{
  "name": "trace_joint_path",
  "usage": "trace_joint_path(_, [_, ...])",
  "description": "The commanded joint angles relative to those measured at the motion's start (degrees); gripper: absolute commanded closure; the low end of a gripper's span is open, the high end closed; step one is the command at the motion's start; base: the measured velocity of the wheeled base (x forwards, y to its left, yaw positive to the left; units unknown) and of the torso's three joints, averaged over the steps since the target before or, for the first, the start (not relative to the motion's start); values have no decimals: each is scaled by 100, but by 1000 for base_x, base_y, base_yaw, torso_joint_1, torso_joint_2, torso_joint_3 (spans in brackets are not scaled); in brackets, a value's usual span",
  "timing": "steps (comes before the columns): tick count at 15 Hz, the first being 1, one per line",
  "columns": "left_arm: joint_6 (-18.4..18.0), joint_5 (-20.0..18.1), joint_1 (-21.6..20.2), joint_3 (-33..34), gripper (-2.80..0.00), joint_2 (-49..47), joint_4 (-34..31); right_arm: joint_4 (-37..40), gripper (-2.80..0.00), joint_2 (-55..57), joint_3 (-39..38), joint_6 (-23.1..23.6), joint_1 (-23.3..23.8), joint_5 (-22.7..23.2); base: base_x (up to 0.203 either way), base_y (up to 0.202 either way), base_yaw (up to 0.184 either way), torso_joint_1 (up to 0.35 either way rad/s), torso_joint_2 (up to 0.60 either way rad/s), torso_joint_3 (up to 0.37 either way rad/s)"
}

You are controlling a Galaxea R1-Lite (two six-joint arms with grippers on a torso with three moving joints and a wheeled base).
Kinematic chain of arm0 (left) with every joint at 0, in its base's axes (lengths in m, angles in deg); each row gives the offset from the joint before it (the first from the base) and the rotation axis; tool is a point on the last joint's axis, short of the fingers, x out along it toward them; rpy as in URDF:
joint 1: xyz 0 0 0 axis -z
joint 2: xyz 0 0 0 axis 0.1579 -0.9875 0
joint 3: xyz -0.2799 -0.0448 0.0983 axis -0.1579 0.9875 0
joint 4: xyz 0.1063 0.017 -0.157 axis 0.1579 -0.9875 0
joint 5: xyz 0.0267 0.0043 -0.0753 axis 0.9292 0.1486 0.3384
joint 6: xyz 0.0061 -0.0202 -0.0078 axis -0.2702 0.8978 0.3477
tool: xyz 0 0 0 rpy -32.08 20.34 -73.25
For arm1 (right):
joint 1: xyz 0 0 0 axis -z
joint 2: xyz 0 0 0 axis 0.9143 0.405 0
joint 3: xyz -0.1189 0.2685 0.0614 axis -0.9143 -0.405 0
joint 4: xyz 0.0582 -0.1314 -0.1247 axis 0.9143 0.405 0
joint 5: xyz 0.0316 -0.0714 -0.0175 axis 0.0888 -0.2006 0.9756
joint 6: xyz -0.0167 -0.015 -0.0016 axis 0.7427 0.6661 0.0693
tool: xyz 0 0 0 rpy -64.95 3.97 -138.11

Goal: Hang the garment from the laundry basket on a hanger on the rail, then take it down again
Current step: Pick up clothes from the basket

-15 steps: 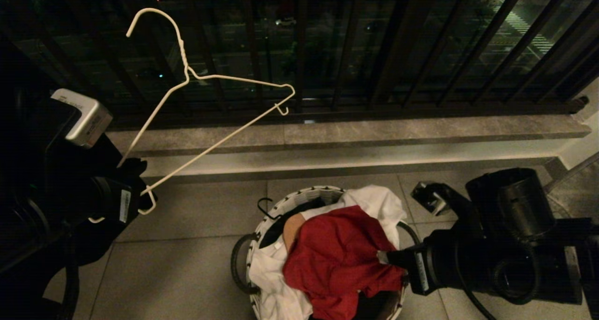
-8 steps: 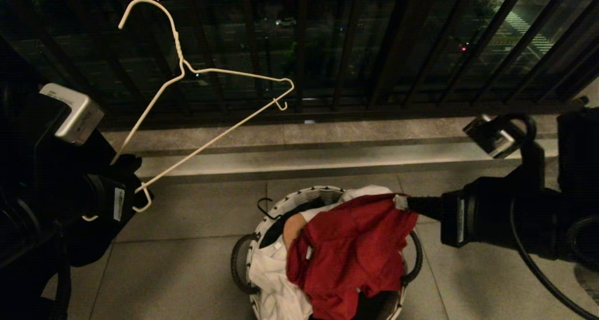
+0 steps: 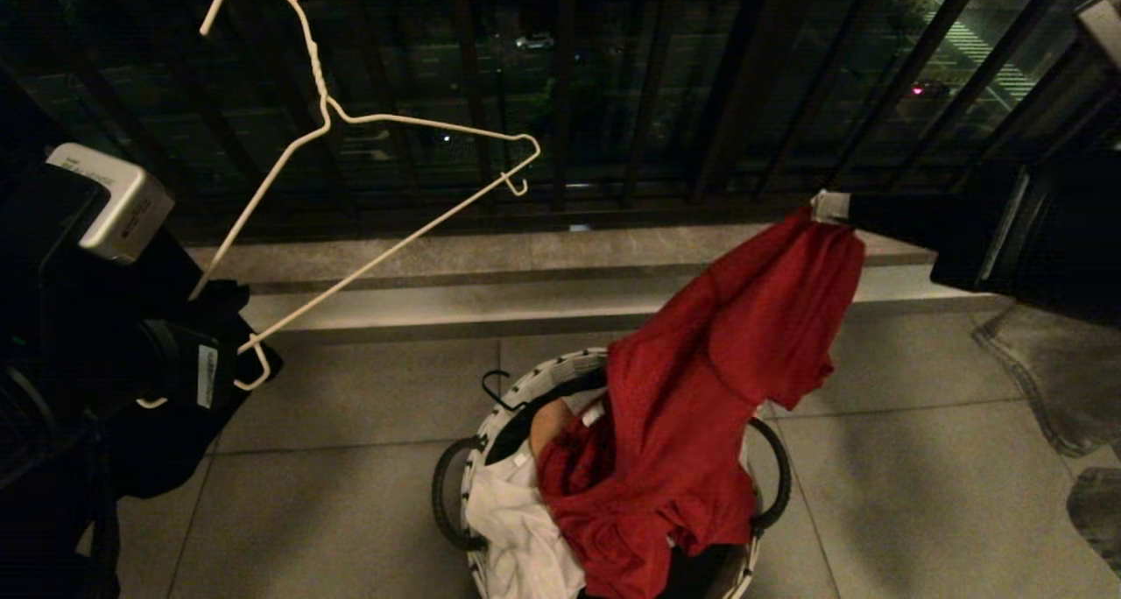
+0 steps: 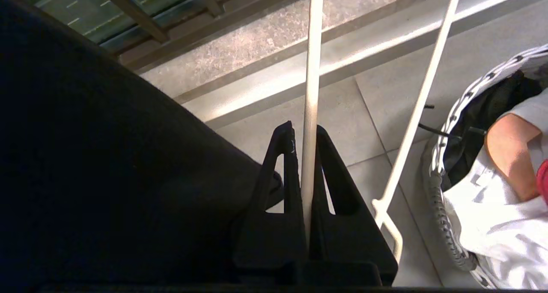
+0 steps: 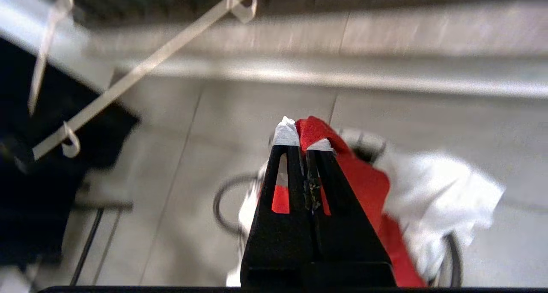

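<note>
The left gripper [image 4: 305, 173] is held low at the left, its jaws clamped together. The right gripper [image 5: 303, 149] is raised at the right, jaws pinched shut, apparently pointing leftward.

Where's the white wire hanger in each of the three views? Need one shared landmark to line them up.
Head view: the hanger is upper left, its lower end in the left gripper.
Left wrist view: one wire runs up the middle, clamped between the fingers; another slants beside it.
Right wrist view: blurred, its bottom bar crosses one corner, apart from the right gripper.
Shared landmark: the laundry basket.
</note>
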Motion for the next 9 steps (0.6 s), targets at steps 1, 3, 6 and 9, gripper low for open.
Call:
trace_joint_path(1, [0, 12, 1, 10, 0, 15, 14, 1, 0, -101, 204, 4, -2, -86, 0, 0, 0, 0, 0, 0])
trace_joint_path(3, [0, 8, 1, 1, 0, 15, 35, 271, 0, -184, 294, 71, -10, -90, 0, 0, 0, 0, 0, 0])
trace_joint_path(6, [8, -5, 1, -9, 0, -12, 67, 444, 0, -96, 14, 85, -6, -55, 0, 0, 0, 0, 0, 0])
trace_joint_path(9, [40, -5, -8, -96, 0, -4, 66, 329, 0, 370, -336, 37, -10, -5, 0, 0, 0, 0, 0, 0])
